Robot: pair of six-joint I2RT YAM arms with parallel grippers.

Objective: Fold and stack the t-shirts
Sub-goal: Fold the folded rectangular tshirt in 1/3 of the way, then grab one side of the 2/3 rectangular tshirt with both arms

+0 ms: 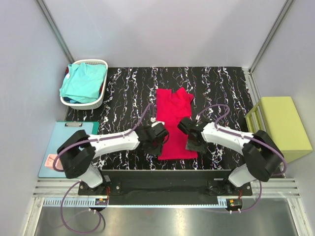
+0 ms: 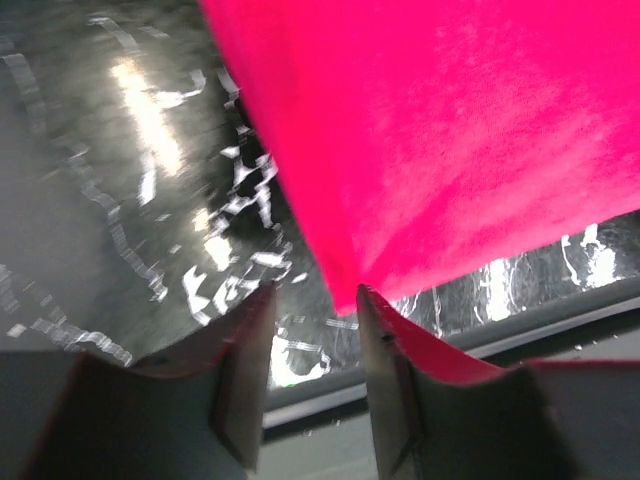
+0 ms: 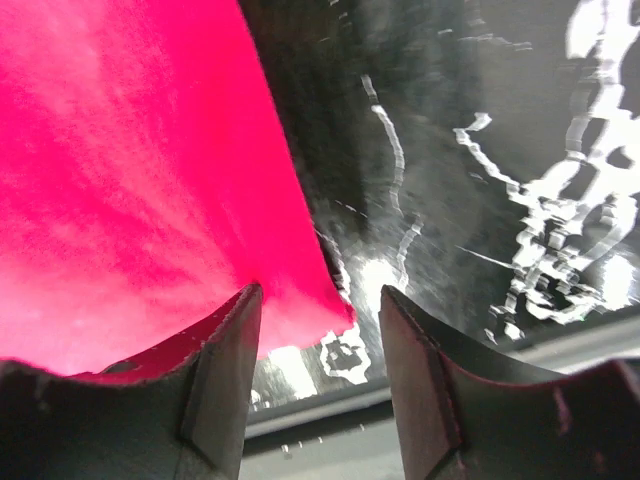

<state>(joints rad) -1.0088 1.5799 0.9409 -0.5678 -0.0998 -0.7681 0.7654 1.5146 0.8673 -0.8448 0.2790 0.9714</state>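
— What did the place look like?

— A black table [image 1: 123,93] with white marbling, closed in by pale grey walls. A white basket [image 1: 91,61] stood at its far left corner, a yellow-green block [image 1: 283,125] sat off the right edge, and a light-blue clipboard [image 1: 51,142] lay off the left edge.

— And the shirts?

— The red t-shirt [image 1: 173,118] lay flat in the middle of the table, a long narrow shape running away from the arms, its hem close to the near edge. The turquoise t-shirt [image 1: 82,82] was bunched up in the basket, well apart from the red one.

— Where were the arms?

— Both had reached in to the near end of the red t-shirt, one at each hem corner. The left gripper [image 2: 316,295] was at the near-left corner, and the right gripper [image 3: 320,292] was at the near-right corner.

— Were they holding it?

— No. The left gripper's jaws stood apart, with bare table showing in the gap. The cloth's corner only met the tip of one finger [image 2: 385,380] and the cloth lay on the table beyond it. The right gripper's jaws were likewise parted. The corner there touched one finger [image 3: 225,380] and poked a little way into the gap, but nothing pinched it.
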